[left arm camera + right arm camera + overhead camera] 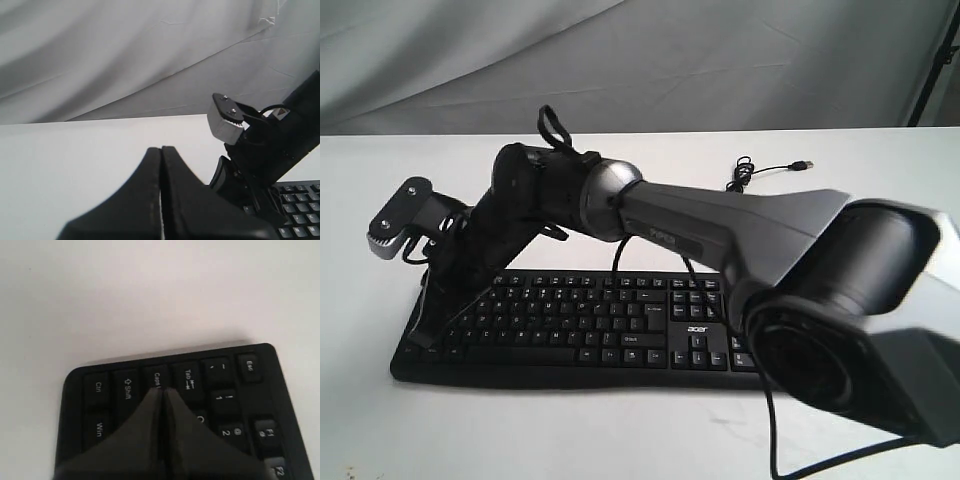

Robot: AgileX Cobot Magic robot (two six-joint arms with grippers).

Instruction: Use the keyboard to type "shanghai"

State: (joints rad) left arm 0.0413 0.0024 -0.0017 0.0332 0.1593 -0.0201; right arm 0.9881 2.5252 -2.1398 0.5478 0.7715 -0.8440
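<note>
The black keyboard (610,320) lies flat on the white table, its "acer" logo to the right of the letter keys. My right arm reaches across it to its left end. There the right gripper (421,337) points down, shut and empty. In the right wrist view its tips (162,391) sit by the Caps Lock key, with Tab, Shift and Ctrl keys of the keyboard (220,405) around them. My left gripper (161,149) is shut and empty over bare table. A corner of the keyboard (300,205) shows beside it. This gripper does not show in the exterior view.
The thin black USB cable (770,170) curls on the table (570,430) behind the keyboard. The right arm's grey wrist camera (225,117) stands well ahead and to the right of my left gripper. A grey cloth backdrop (640,60) hangs behind the table.
</note>
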